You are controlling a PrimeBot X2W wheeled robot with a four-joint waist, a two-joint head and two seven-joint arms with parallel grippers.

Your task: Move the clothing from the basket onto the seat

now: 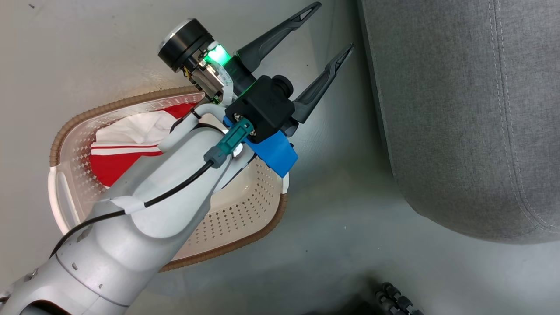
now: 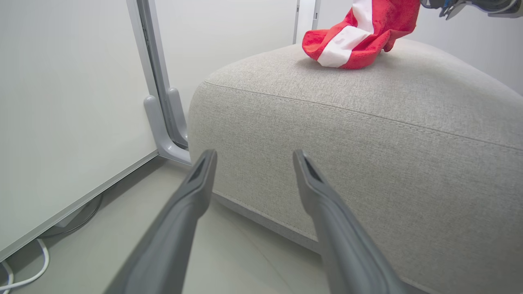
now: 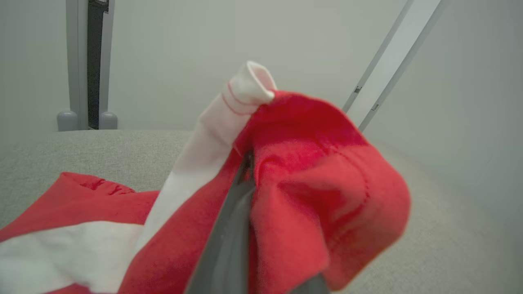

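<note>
The cream basket stands on the floor with one red and white piece of clothing lying in its far left part. My left arm reaches across it, and my left gripper is open and holds nothing, pointing at the side of the grey seat. In the left wrist view the open fingers face the seat's side. A second red garment hangs down onto the seat top. My right gripper is shut on this garment, its lower folds resting on the seat.
A white wall panel with a grey frame post stands left of the seat. A white cable lies on the floor by the panel. Something dark and ribbed lies on the floor near the bottom edge.
</note>
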